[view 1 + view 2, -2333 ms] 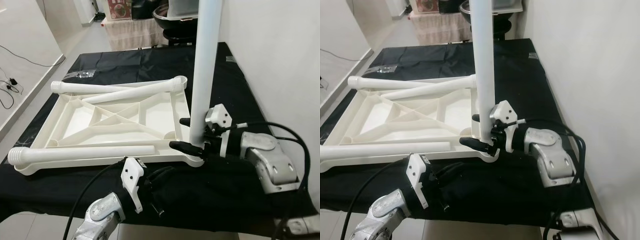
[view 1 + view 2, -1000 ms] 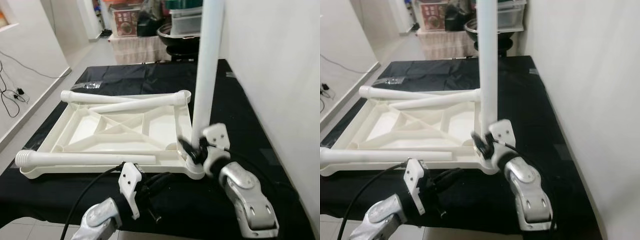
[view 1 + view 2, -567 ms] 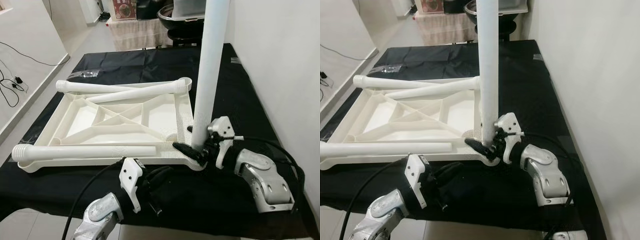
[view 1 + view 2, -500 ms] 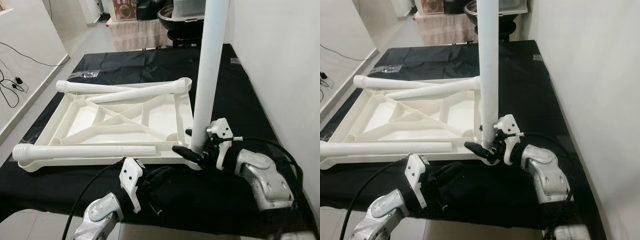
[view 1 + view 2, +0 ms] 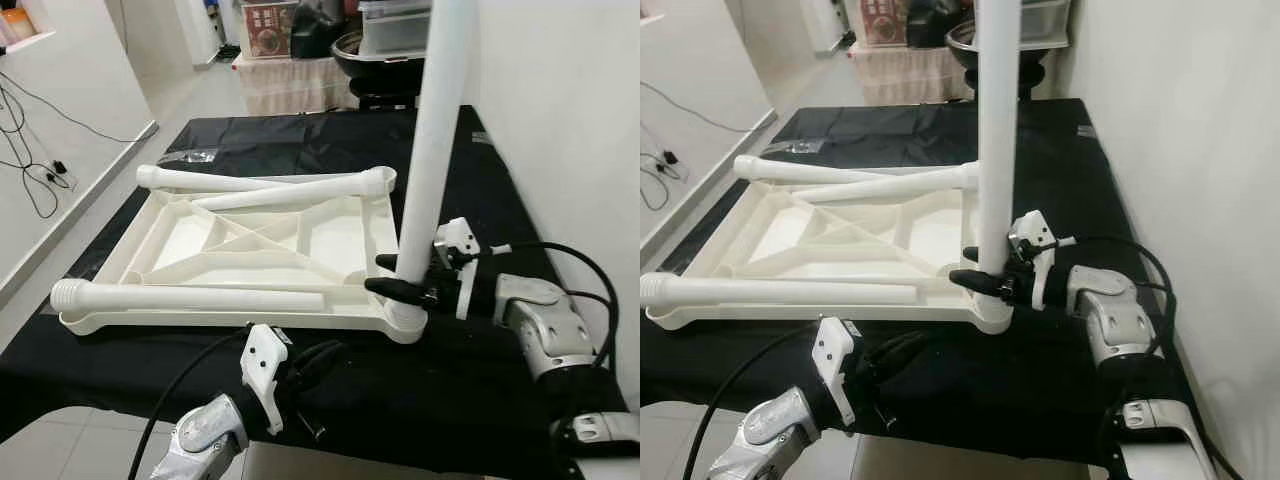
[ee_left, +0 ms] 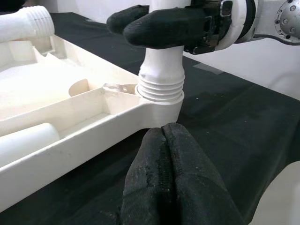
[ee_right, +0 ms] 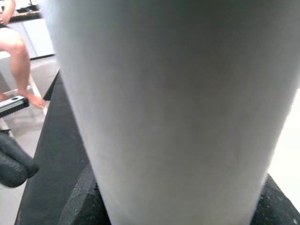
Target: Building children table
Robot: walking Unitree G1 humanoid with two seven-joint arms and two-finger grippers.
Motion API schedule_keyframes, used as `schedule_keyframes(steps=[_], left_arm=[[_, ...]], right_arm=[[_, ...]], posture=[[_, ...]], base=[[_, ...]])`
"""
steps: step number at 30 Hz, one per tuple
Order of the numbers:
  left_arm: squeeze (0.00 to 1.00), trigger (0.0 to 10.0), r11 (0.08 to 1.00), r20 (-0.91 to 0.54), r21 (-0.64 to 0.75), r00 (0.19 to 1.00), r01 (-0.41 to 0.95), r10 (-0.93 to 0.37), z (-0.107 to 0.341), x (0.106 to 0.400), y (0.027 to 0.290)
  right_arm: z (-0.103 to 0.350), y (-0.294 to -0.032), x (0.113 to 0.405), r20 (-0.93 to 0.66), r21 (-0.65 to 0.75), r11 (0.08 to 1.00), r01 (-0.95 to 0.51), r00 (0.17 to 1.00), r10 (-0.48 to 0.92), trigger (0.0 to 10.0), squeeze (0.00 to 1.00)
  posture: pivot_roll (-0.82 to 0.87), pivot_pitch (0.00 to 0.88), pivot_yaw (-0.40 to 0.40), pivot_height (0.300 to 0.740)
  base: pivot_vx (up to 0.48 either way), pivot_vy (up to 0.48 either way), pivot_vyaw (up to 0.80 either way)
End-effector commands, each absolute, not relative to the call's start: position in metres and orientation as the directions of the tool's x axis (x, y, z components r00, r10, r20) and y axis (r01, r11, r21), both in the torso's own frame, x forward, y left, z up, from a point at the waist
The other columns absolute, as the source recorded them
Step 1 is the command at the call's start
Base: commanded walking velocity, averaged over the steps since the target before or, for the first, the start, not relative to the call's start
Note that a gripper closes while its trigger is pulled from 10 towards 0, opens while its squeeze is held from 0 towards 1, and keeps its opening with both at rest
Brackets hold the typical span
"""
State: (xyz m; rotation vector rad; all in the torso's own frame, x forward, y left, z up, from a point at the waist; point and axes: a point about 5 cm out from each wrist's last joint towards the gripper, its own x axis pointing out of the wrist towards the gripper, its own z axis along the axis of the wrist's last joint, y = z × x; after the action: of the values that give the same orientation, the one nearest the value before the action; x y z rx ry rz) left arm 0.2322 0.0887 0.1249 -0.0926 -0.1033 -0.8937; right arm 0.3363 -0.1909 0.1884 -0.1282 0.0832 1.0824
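Note:
The white tabletop point(image 5: 180, 262) lies upside down on the black-covered table. One white leg point(image 5: 432, 150) stands upright in its near right corner socket point(image 6: 161, 101), the threaded end seated there. My right gripper point(image 5: 392, 276) is shut on this leg just above the socket, and the leg's side point(image 7: 173, 108) fills the right wrist view. My left gripper point(image 5: 312, 360) is shut on nothing and hovers a little above the cloth just in front of that corner; its fingertips point(image 6: 161, 140) press together. Three loose legs lie on the tabletop: one point(image 5: 190, 297) along the near edge, two point(image 5: 260, 187) at the far edge.
A white wall runs close along the table's right side. A small clear bag point(image 5: 188, 155) lies on the cloth point(image 5: 300, 140) past the tabletop. A black basin and boxes point(image 5: 370, 50) stand behind the table. Floor with cables point(image 5: 40, 175) lies left. A person's bare leg point(image 7: 18, 51) shows nearby.
The head camera has shifted. My right forearm stays on the leg's right side, still gripping the leg. The left gripper stays put.

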Motion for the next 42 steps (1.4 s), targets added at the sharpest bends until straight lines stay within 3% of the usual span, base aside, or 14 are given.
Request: schedule_keyframes(steps=[1, 7, 10, 12, 14, 24, 25, 26, 27, 28, 34, 35, 36, 42], left_arm=[[0.00, 10.0, 0.634, 0.125, -0.027, 0.632, 0.773, -0.765, 0.124, 0.230, 0.091], [0.00, 10.0, 0.640, 0.127, -0.028, 0.638, 0.768, -0.759, 0.124, 0.229, 0.094], [0.00, 10.0, 0.643, 0.127, -0.028, 0.641, 0.765, -0.757, 0.125, 0.228, 0.096], [0.00, 10.0, 0.646, 0.126, -0.027, 0.643, 0.763, -0.755, 0.126, 0.228, 0.099], [0.00, 10.0, 0.647, 0.125, -0.026, 0.645, 0.762, -0.754, 0.127, 0.228, 0.101], [0.00, 10.0, 0.602, 0.109, -0.031, 0.602, 0.798, -0.791, 0.127, 0.231, 0.098], [0.00, 10.0, 0.608, 0.111, -0.033, 0.607, 0.793, -0.787, 0.127, 0.231, 0.099], [0.00, 10.0, 0.612, 0.112, -0.033, 0.611, 0.790, -0.784, 0.127, 0.231, 0.099], [0.00, 10.0, 0.615, 0.115, -0.034, 0.615, 0.788, -0.780, 0.127, 0.231, 0.099], [0.00, 10.0, 0.617, 0.117, -0.034, 0.616, 0.786, -0.779, 0.128, 0.232, 0.098], [0.00, 10.0, 0.615, 0.121, -0.039, 0.614, 0.788, -0.780, 0.128, 0.233, 0.097], [0.00, 10.0, 0.612, 0.123, -0.041, 0.612, 0.790, -0.781, 0.128, 0.233, 0.096], [0.00, 10.0, 0.610, 0.125, -0.043, 0.610, 0.791, -0.782, 0.128, 0.234, 0.095], [0.00, 10.0, 0.611, 0.128, -0.045, 0.612, 0.790, -0.781, 0.128, 0.234, 0.092]], right_arm=[[0.183, -0.193, 0.333, -0.117, -0.018, 0.442, -0.897, 0.441, 0.890, 0.0, 0.00], [0.178, -0.204, 0.326, -0.114, -0.020, 0.488, -0.873, 0.487, 0.866, 0.0, 0.00], [0.167, -0.205, 0.320, -0.121, -0.065, 0.637, -0.769, 0.639, 0.759, 0.0, 0.00], [0.134, -0.195, 0.307, -0.179, -0.075, 0.957, -0.281, 0.948, 0.265, 0.0, 0.00], [0.119, -0.200, 0.286, -0.240, -0.121, 0.992, 0.028, 0.969, -0.057, 0.0, 0.00], [0.114, -0.164, 0.276, -0.255, -0.151, 0.977, -0.148, 0.961, 0.106, 0.0, 0.00], [0.116, -0.159, 0.276, -0.248, -0.140, 0.978, -0.156, 0.962, 0.118, 10.0, 0.00], [0.118, -0.155, 0.275, -0.243, -0.131, 0.978, -0.163, 0.962, 0.128, 10.0, 0.00], [0.124, -0.148, 0.277, -0.209, -0.075, 0.969, -0.235, 0.954, 0.215, 10.0, 0.86], [0.132, -0.143, 0.278, -0.170, -0.027, 0.951, -0.309, 0.939, 0.300, 10.0, 1.00], [0.170, -0.138, 0.284, -0.004, 0.022, 0.811, -0.585, 0.811, 0.585, 10.0, 1.00], [0.182, -0.141, 0.285, 0.012, -0.023, 0.729, -0.684, 0.729, 0.685, 10.0, 0.59], [0.188, -0.146, 0.286, 0.001, -0.057, 0.649, -0.759, 0.650, 0.760, 10.0, 0.00], [0.184, -0.158, 0.291, -0.090, -0.099, 0.483, -0.870, 0.491, 0.866, 10.0, 0.00]], posture=[[0.05, 0.103, 0.068, 0.740], [0.04, 0.114, 0.074, 0.740], [0.04, 0.120, 0.068, 0.740], [0.03, 0.139, 0.073, 0.740], [0.03, 0.139, 0.073, 0.740], [0.02, 0.129, 0.105, 0.740], [0.02, 0.128, 0.102, 0.740], [0.02, 0.128, 0.102, 0.740], [0.02, 0.127, 0.098, 0.740], [0.02, 0.125, 0.099, 0.740], [0.02, 0.120, 0.096, 0.740], [0.02, 0.120, 0.096, 0.740], [0.03, 0.118, 0.090, 0.740], [0.04, 0.113, 0.079, 0.740]], base=[[0.000, 0.000, 0.00], [0.000, 0.000, 0.00], [0.000, 0.000, 0.00], [0.000, 0.000, 0.00], [0.000, 0.000, 0.00], [0.000, 0.000, 0.00], [0.000, 0.000, 0.00], [0.000, 0.000, 0.00], [0.000, 0.000, 0.00], [0.000, 0.000, 0.00], [0.000, 0.000, 0.00], [0.000, 0.000, 0.00], [0.000, 0.000, 0.00], [0.000, 0.000, 0.00]])
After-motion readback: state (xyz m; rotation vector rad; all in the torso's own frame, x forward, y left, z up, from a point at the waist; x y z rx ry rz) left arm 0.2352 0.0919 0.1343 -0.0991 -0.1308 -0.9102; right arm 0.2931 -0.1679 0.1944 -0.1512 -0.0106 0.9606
